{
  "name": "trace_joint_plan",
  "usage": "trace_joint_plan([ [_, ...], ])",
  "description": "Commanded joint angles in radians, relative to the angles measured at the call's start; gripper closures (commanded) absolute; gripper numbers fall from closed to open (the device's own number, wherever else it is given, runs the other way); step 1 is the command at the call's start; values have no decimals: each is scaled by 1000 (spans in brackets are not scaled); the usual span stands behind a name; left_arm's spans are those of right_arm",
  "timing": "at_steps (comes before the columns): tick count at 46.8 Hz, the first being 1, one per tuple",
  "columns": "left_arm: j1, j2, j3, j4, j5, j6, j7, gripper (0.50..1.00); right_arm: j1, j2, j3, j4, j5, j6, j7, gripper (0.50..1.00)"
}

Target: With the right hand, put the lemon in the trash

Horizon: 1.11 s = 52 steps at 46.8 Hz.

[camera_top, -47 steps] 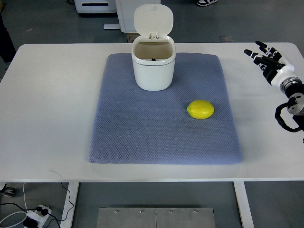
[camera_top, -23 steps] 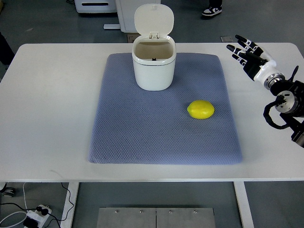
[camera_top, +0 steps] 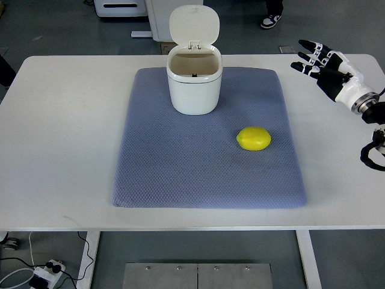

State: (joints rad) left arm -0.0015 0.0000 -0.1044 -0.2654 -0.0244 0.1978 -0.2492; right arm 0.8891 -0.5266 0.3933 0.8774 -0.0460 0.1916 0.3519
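One right robot hand (camera_top: 328, 67) raised, fingers spread

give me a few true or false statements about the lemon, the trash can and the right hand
1. The lemon lies on the blue mat. True.
2. The trash can has its lid shut. False: the lid stands open.
3. The right hand grips the lemon. False: it is open over the table's far right corner, apart from the lemon.
4. The lemon is already inside the trash can. False: it lies on the mat, nearer the robot and to the right of the can.
5. The trash can stands on the mat. True.
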Motion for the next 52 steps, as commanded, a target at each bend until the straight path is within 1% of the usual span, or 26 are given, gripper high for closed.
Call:
trace_joint_plan([
  [1, 0, 0, 0, 0, 0, 0, -1, 500, -18, -44, 1, 49, -31, 2, 6, 500],
  [4, 0, 0, 0, 0, 0, 0, 1, 500, -24, -73, 3, 93, -44, 0, 15, 500],
  [8, 0, 0, 0, 0, 0, 0, -1, 500, -44, -118, 1, 152, -48, -3, 51, 500],
  [12, 0, 0, 0, 0, 0, 0, 1, 500, -52, -159, 1, 201, -67, -3, 68, 500],
  [22, 0, 0, 0, 0, 0, 0, -1, 500, -102, -193, 1, 238, -161, -11, 71, 502],
  [31, 0, 0, 0, 0, 0, 0, -1, 500, -154, -216, -2, 328, -259, -64, 73, 507],
  [43, 0, 0, 0, 0, 0, 0, 1, 500, -162, -216, -65, 393, -347, -141, 73, 509],
  [46, 0, 0, 0, 0, 0, 0, -1, 500, -160, -213, -80, 413, -367, -162, 73, 519],
  [49, 0, 0, 0, 0, 0, 0, 1, 500, -156, -205, -94, 422, -386, -184, 73, 548],
  [52, 0, 0, 0, 0, 0, 0, -1, 500, -153, -199, -106, 423, -400, -205, 71, 555],
])
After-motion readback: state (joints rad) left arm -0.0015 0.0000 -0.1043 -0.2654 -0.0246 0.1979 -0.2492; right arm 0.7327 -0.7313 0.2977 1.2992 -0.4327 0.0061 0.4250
